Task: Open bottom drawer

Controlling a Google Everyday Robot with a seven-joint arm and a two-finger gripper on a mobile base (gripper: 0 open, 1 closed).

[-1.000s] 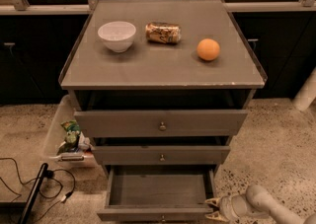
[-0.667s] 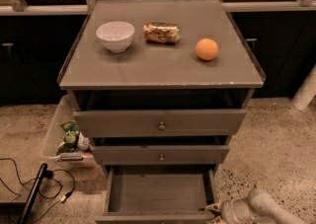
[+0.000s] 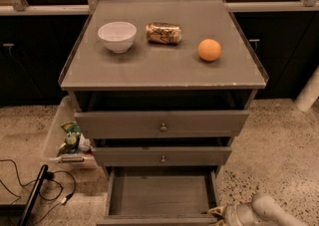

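Observation:
The bottom drawer [image 3: 159,195] of the grey cabinet stands pulled out, its empty inside visible; its front and knob are cut off by the lower edge of the view. The mid drawer [image 3: 162,156] and top drawer [image 3: 160,123] above it have round metal knobs and are shut or nearly shut. My gripper [image 3: 219,213] is at the drawer's front right corner, at the bottom of the view, on a white arm [image 3: 269,212] that comes in from the right.
On the cabinet top [image 3: 164,65] are a white bowl [image 3: 117,36], a lying can [image 3: 163,33] and an orange [image 3: 209,50]. A clear bin with packets [image 3: 67,138] sits on the floor at left. Cables and a black bar [image 3: 35,195] lie lower left.
The view is almost the same; the gripper and arm have barely moved at the drawer's corner. The drawer stays pulled out.

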